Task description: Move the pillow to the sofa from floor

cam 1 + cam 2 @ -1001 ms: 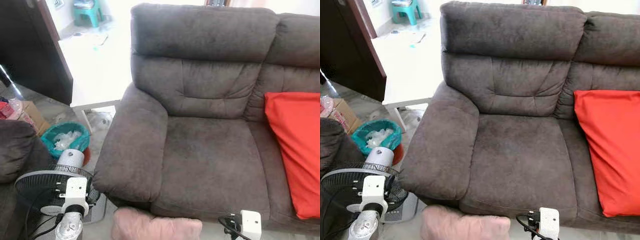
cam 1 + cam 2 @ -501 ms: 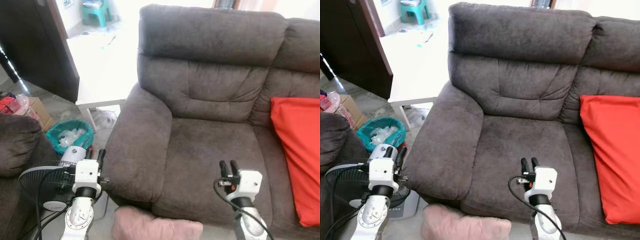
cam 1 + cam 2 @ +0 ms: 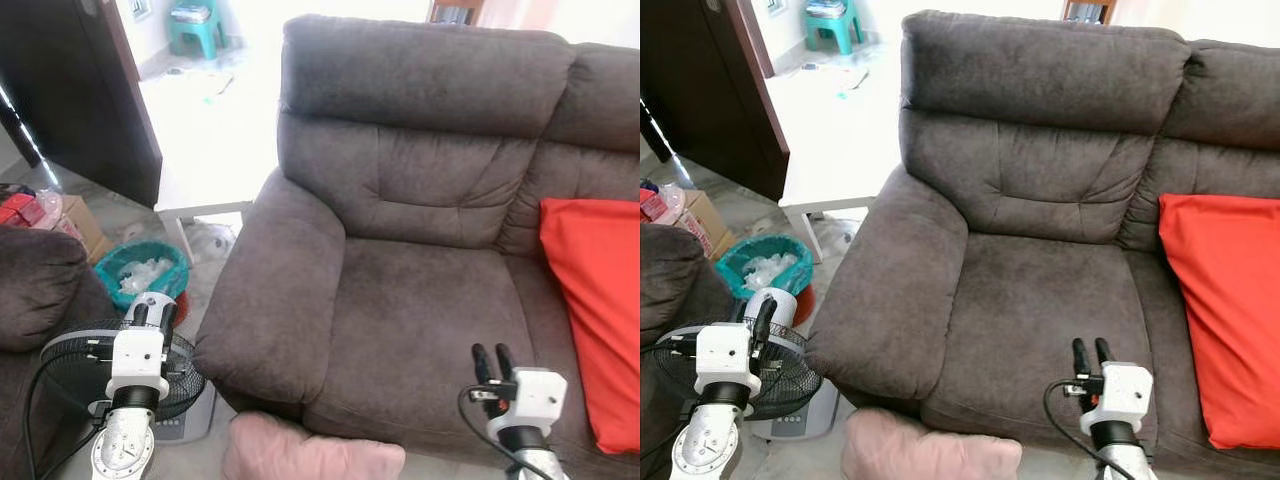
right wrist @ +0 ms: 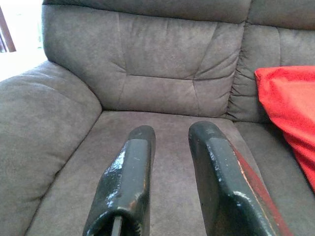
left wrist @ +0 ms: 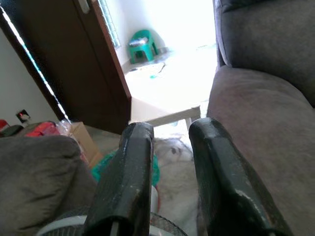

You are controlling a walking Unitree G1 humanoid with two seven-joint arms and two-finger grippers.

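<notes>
The soft pink pillow (image 3: pixel 312 458) lies on the floor against the plush brown sofa (image 3: pixel 420 300). Left gripper (image 5: pixel 170 135) and right gripper (image 4: pixel 170 132) hover empty, jaws apart.

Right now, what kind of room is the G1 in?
Most likely a home living room: a brown fabric sofa with a red cushion on it, a pedestal fan beside its armrest, and a pink pillow lying on the floor in front.
</notes>
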